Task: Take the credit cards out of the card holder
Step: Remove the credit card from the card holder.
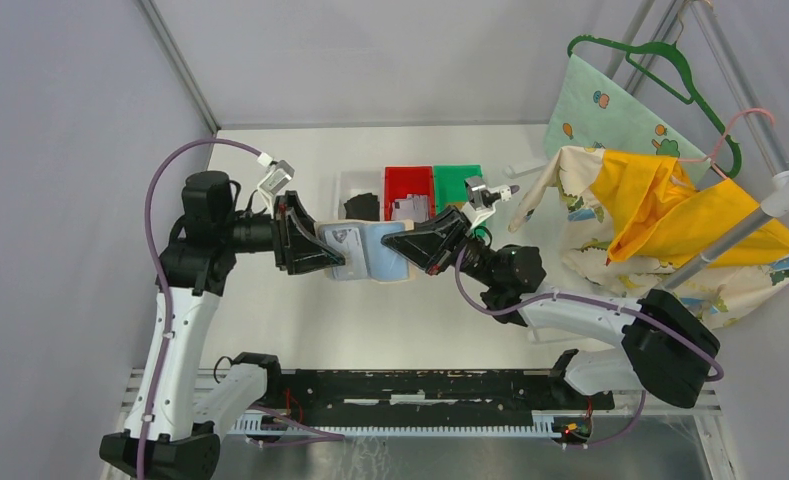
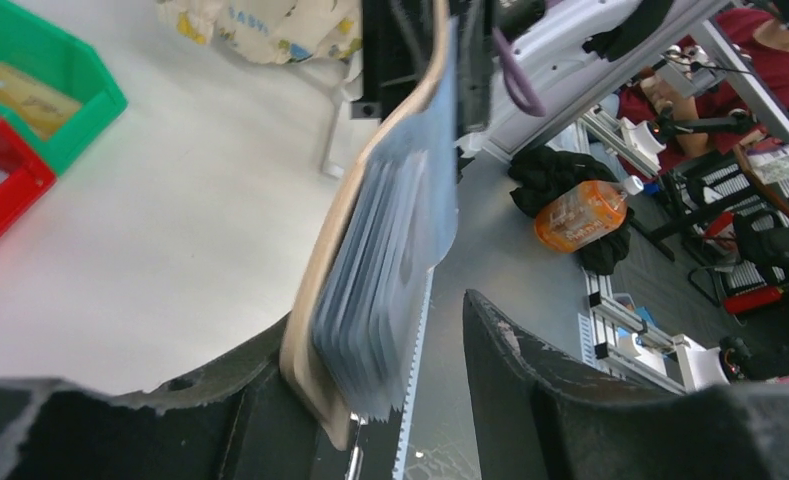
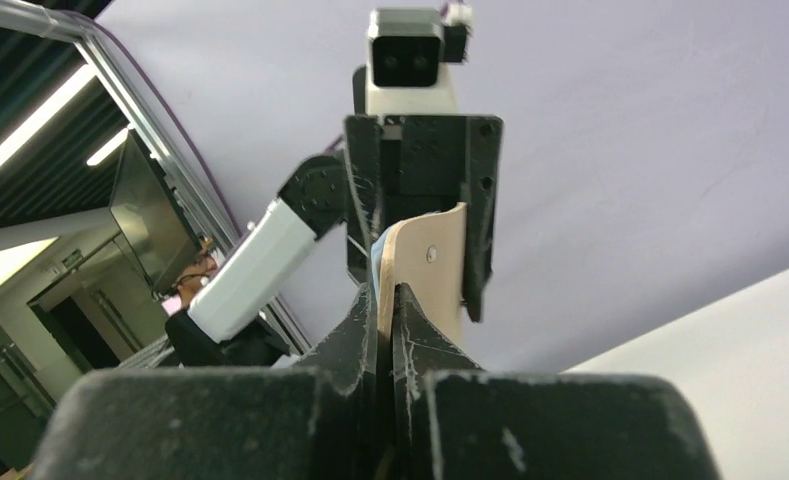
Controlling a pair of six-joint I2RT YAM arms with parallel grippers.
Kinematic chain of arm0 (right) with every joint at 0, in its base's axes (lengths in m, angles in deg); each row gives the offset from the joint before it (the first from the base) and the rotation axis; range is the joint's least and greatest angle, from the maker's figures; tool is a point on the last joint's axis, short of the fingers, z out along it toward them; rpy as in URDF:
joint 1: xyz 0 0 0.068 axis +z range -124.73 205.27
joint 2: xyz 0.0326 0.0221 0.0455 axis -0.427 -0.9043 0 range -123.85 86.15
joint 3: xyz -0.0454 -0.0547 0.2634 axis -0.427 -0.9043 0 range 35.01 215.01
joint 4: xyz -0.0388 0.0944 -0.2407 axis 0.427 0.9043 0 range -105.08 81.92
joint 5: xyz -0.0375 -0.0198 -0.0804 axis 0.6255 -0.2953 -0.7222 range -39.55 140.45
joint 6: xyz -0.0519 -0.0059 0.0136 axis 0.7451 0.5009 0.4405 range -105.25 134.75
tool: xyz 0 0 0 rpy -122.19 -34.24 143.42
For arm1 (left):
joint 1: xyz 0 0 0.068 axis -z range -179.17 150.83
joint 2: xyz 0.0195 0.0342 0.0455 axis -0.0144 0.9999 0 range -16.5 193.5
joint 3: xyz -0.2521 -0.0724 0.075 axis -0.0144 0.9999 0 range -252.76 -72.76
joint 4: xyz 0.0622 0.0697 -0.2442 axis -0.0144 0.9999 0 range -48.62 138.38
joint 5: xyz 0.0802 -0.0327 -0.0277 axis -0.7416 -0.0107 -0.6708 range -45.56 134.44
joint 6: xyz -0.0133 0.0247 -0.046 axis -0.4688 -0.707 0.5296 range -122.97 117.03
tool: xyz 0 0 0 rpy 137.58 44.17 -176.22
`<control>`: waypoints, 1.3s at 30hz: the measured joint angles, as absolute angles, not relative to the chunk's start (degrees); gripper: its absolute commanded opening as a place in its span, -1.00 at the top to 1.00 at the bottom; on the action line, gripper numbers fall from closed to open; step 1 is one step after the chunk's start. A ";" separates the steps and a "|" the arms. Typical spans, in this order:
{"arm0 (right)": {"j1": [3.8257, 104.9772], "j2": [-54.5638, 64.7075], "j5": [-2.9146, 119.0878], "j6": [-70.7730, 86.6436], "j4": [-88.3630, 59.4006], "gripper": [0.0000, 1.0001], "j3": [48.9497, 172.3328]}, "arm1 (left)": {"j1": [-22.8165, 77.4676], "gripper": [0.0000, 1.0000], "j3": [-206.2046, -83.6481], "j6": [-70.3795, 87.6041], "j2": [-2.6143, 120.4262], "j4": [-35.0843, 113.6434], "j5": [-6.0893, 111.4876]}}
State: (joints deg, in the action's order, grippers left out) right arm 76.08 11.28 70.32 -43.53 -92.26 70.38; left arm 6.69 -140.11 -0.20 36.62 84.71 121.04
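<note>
Both arms are raised and bent inward, wrists levelled, grippers facing. L gripper [image 1: 330,250]: jaws parted. R gripper [image 1: 392,241]: jaws clamped on card holder [image 1: 367,256].

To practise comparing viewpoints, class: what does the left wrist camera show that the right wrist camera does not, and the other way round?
Left wrist only: the clear sleeves, with the left gripper open around them, and a gold-tan card lying in the green bin. Right wrist only: the right gripper pinched shut on the beige edge, and the snap stud on that cover. Both: the card holder, seen edge-on.
</note>
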 measured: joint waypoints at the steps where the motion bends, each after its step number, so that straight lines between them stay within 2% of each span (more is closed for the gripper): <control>1: 76.47 11.19 69.52 -43.58 -92.92 1.00 70.38 | 6.69 -0.18 -139.08 2.57 36.16 82.31 120.20; 7: 77.90 9.84 65.23 -43.62 -96.72 1.00 70.38 | 6.69 -0.16 -130.93 20.65 30.81 64.87 115.57; 14: 78.05 8.64 62.74 -44.21 -100.61 1.00 70.38 | 6.69 -0.09 -130.49 29.20 28.54 55.75 115.53; 21: 78.24 7.22 61.71 -44.60 -102.14 1.00 70.38 | 6.87 0.07 -130.47 31.71 28.32 53.90 116.55; 32: 79.21 6.06 61.49 -44.65 -102.91 1.00 70.56 | 7.07 0.03 -127.41 32.12 27.53 53.22 114.78; 39: 79.29 6.06 61.49 -44.71 -102.93 1.00 70.56 | 7.09 0.17 -127.41 31.12 28.51 56.06 112.18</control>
